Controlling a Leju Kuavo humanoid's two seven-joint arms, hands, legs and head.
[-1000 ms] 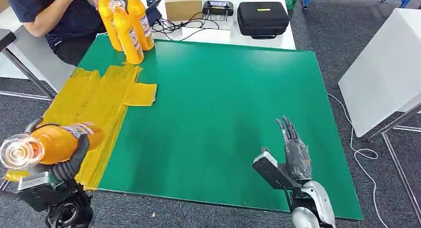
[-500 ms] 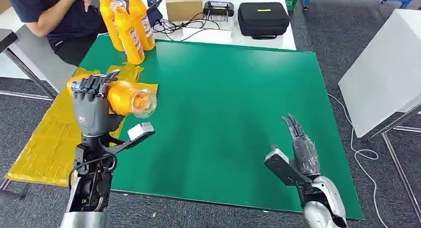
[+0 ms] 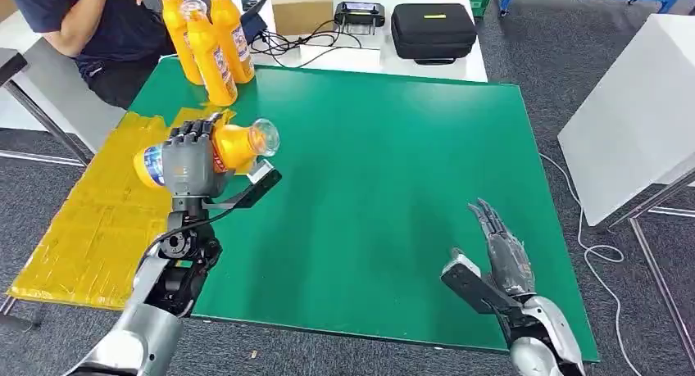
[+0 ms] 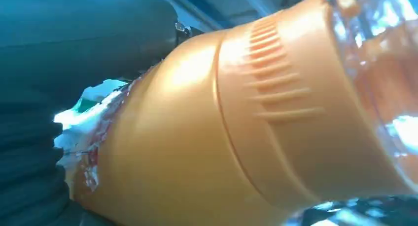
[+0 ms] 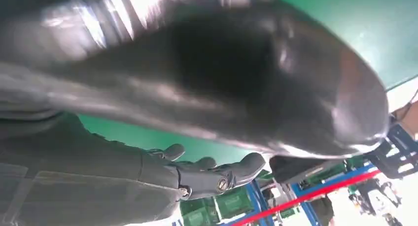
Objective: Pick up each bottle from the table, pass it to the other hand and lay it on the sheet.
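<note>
Head view: the left hand (image 3: 190, 158) grips an orange juice bottle (image 3: 233, 145) sideways above the yellow sheet (image 3: 98, 228); three full orange bottles (image 3: 209, 44) stand beyond. The right hand (image 3: 500, 257) hangs unclenched, fingers straight. Left wrist view: bottle's ribbed shoulder, clear cap (image 4: 384, 63).

Head view: bright, even overhead light, soft shadows, sharp focus. Left wrist view: the orange plastic bottle (image 4: 236, 127) is close, soft-focused, with glare. Right wrist view: the dark grey fingers (image 5: 212, 177) are blurred.
</note>
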